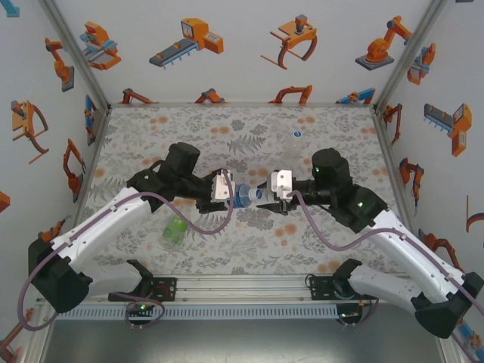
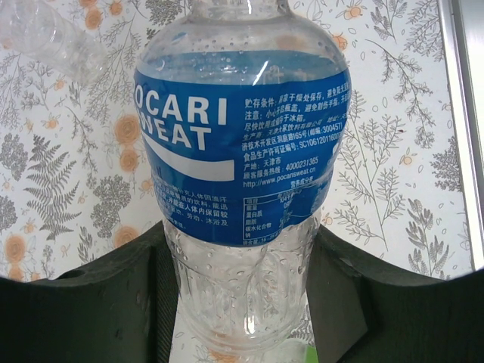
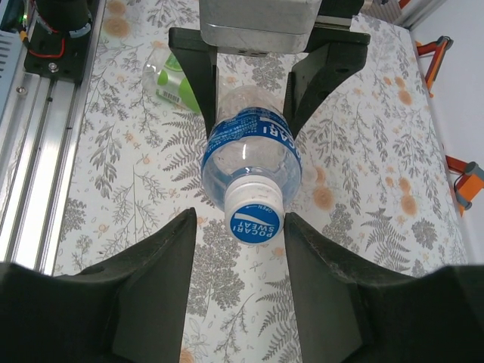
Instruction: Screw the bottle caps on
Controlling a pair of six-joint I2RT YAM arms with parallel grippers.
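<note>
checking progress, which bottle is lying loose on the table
The green-label bottle, on its side on the table; the blue-label bottle is clamped in the left gripper.

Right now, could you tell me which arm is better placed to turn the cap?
Right. The right gripper, open, straddles the cap with a finger on each side, while the left gripper is clamped on the bottle, steadying it.
</note>
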